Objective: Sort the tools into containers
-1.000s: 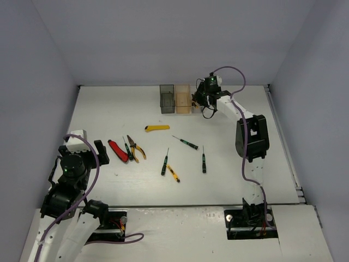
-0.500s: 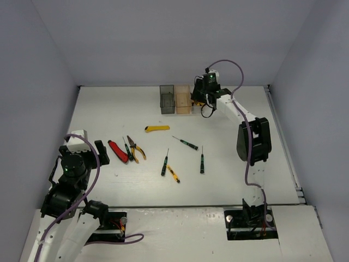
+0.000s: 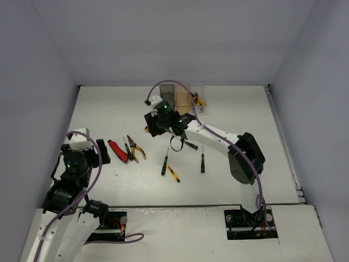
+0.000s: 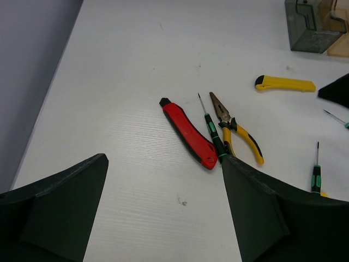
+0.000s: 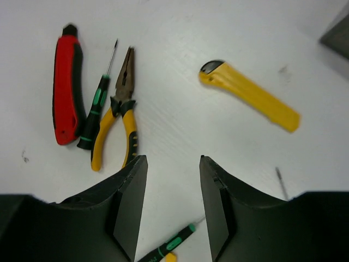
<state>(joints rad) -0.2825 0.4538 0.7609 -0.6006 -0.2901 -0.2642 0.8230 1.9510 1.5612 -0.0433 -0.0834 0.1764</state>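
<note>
Hovering with right gripper [image 5: 172, 165] empty, jaws modestly parted, yellow utility knife [image 5: 250, 99] lying slantwise just ahead on the worktop [image 3: 245, 112]; left gripper [image 4: 163, 162] gaping, empty, farther off.

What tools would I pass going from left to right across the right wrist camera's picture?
red-handled cutter → black-green screwdriver → yellow-handled pliers → yellow utility knife
</note>
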